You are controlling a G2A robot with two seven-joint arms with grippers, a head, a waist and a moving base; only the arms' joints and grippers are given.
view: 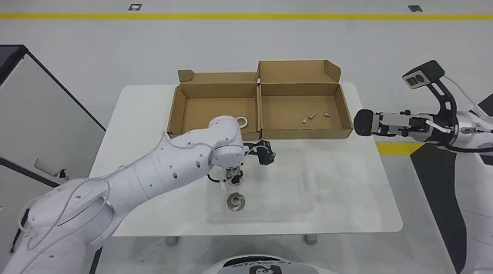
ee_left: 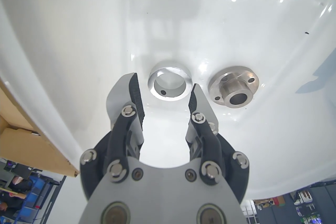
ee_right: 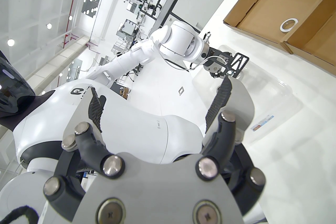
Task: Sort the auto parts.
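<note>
White table (view: pixel 350 185), cardboard boxes (view: pixel 218 86), seemingly clear tray (view: pixel 286 183)

Two cardboard boxes (view: pixel 204 116), two metal rings (ee_left: pixel 170 83), one flange (ee_left: pixel 233 89), one tray (view: pixel 285 185)

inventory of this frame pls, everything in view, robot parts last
table: 1, white, under everything
cardboard boxes: 2, brown, open, side by side at the table's far edge
clear tray: 1, transparent, on the table in front of the boxes
boxed ring: 1, silver, in the box without fasteners
small fasteners: 3, silver, in the other box
tray ring: 1, silver, in the tray, just past the left fingertips
flanged hub: 1, silver, in the tray beside that ring, not touching it
left gripper: 1, black and silver, open, over the tray
right gripper: 1, black and silver, open, beside the fasteners' box
</note>
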